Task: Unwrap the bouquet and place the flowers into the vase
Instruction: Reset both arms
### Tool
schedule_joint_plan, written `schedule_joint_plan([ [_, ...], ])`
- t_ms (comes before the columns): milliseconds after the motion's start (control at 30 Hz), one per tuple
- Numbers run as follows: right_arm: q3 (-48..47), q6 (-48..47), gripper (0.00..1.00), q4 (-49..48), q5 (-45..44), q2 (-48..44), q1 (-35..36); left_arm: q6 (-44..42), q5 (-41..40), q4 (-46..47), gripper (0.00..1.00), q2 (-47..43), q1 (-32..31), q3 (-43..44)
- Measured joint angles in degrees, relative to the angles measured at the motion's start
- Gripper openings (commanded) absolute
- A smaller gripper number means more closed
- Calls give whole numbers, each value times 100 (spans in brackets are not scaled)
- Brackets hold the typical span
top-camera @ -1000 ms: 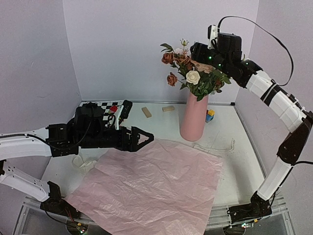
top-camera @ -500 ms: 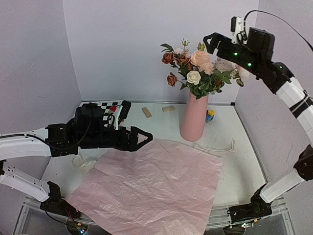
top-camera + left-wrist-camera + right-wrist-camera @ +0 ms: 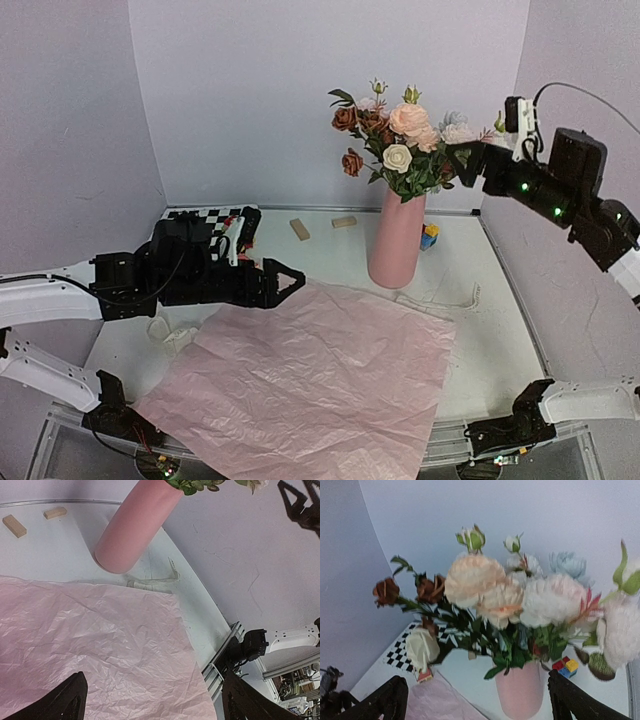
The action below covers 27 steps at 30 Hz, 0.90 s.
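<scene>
Showing the bunch of long green-stemmed artificial flowers (image 3: 405, 150), pale pink, cream, peach, light blue and rusty brown with green leaves, standing stems-down in the tall matte pink cylindrical vase (image 3: 396, 245), upright toward the far centre of the white tabletop (image 3: 330, 255).

Hovering at bloom height with the right gripper (image 3: 463, 165), just beside the flowers on their right. Pointing its fingers left at the blooms, spread wide and gripping nothing; not telling from the overhead view whether grazing a leaf or hanging apart.

Lying to the left of that claw, and far nearer it than the other arm. Running vertically along the long axis of stems and vase. Judging the placing step as done or nearly so, with any tidying best coming from the side or from above.

Hanging low with the left gripper (image 3: 290, 285) over the far-left edge of the crinkled pink paper sheet (image 3: 320, 380), spread flat. Gaping wide there, empty, well apart from the vase.

Lying near the vase foot: a cream ribbon (image 3: 440, 298). Resting beyond: two small wooden blocks (image 3: 299, 229), a coloured toy brick (image 3: 429, 236), a checkered board (image 3: 200, 213). Enclosing all: pale lilac walls (image 3: 250, 90).
</scene>
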State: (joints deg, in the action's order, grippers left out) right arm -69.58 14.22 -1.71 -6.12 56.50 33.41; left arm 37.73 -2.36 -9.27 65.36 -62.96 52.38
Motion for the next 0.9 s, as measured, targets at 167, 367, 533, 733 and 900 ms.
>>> schedule_joint_plan([
  [167,1419,-99,98,-137,201,-819,0,-22,-86,-24,99,-214,0,-144],
  [367,3235,298,98,-625,332,-1610,0,-47,-230,-40,100,-317,0,-372],
  [533,4633,909,98,-1339,240,-1732,0,-142,-482,-26,100,-318,0,-509],
  [733,5217,1057,98,-1817,-133,-1736,0,-468,-1120,2,100,-374,0,-1004],
  [900,5303,337,98,-2242,-222,-2019,0,-801,-2074,25,100,-504,-2,-1467],
])
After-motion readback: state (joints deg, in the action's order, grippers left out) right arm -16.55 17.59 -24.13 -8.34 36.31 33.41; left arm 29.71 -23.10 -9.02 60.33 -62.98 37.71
